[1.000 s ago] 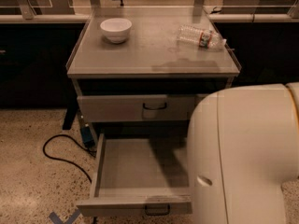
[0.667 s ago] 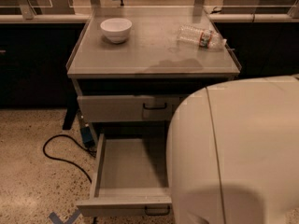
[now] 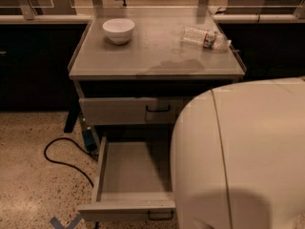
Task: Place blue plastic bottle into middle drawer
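Observation:
The middle drawer (image 3: 127, 170) is pulled open at the bottom of the cabinet. It has a flat grey tray with nothing showing in it, a low front panel and a small dark wire handle (image 3: 159, 217). Its right part is hidden behind my white arm housing (image 3: 238, 161), which fills the lower right of the view. The blue plastic bottle is out of view. My gripper is out of view too; only the arm housing shows.
A slim clear bottle with a red label (image 3: 204, 37) lies on its side at the cabinet top's (image 3: 152, 56) right rear. A white bowl (image 3: 118, 30) stands at its left rear. A taller-faced grey drawer (image 3: 121, 111) is closed. A black cable (image 3: 59, 154) lies on the floor at left.
My white arm housing has spread leftward and now covers more of the open drawer's right side. The bottle, the bowl and the drawers have not moved.

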You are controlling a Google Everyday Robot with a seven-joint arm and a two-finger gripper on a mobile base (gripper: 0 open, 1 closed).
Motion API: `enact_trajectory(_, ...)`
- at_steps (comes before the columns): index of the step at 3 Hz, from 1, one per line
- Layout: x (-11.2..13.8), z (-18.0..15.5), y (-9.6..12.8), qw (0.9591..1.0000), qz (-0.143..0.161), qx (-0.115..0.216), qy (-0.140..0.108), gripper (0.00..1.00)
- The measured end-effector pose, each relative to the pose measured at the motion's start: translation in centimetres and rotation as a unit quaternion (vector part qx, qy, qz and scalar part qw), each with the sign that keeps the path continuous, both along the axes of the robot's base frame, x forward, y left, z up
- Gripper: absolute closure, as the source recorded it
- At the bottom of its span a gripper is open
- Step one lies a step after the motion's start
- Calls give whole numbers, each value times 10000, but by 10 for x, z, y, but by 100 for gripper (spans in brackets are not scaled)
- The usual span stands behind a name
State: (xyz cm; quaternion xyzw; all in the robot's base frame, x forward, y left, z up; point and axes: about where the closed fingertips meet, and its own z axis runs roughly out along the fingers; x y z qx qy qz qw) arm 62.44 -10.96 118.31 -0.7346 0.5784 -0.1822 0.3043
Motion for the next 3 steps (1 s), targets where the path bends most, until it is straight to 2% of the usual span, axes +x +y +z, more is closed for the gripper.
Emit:
enact_trajectory(1,-14,-25,-13,9984,240,207,473,100)
enact_trajectory(2,-23,-21,-78,9995,-43,230,219,100)
enact_trajectory(3,-16,-19,-76,9996,-51,264,115,100)
